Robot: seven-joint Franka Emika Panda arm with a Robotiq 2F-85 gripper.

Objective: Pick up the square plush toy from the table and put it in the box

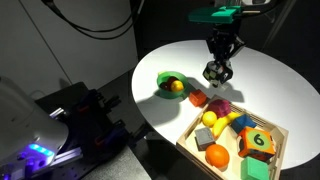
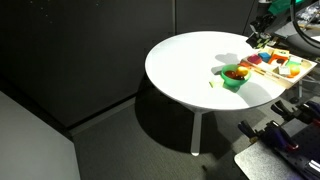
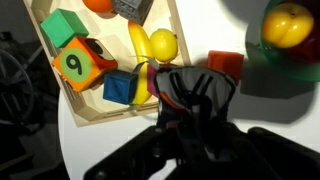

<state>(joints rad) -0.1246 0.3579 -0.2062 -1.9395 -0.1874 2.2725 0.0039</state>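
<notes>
White-and-black square plush toy [image 1: 212,71] looks pinched in your gripper [image 1: 217,74]; carry it over the shallow light-wood box [image 1: 281,142] before releasing.

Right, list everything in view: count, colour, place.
table: one, white, under everything
tray: one, light wood, at the table edge
bowl: one, green, beside the tray
fruit: three, one yellow-orange and two red, in the bowl
block: one, red, between bowl and tray
number cube: one, orange, in the tray
banana: one, yellow, in the tray
orange: one, orange, in the tray
plush toy: one, white and black, in the gripper
gripper: one, dark, closed on the plush toy, above the table
</notes>
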